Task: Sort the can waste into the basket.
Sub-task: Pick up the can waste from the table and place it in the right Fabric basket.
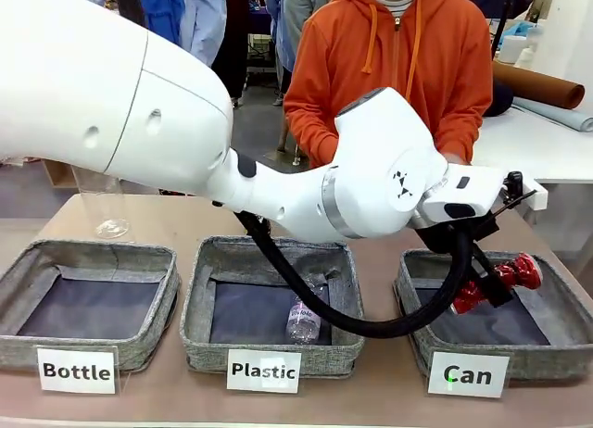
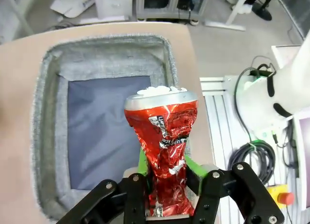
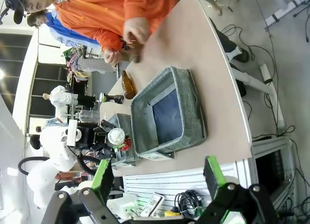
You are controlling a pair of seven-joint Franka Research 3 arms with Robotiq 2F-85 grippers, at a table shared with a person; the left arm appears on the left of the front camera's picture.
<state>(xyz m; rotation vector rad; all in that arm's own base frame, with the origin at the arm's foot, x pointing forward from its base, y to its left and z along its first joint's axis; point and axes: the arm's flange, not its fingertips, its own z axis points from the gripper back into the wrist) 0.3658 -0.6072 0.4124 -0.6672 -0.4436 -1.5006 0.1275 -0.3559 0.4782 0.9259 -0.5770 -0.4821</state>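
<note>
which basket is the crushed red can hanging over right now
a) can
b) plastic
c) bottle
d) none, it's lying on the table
A: the left gripper holds the red can in the air over the right-hand basket, whose white front label reads "Can".

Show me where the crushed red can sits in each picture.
Front view: red can far right, above the Can basket.
Left wrist view: red can centre, in the left gripper, over the Can basket.
Right wrist view: red can small, left of centre, beside the Can basket.
Shared landmark: the Can basket.
</note>
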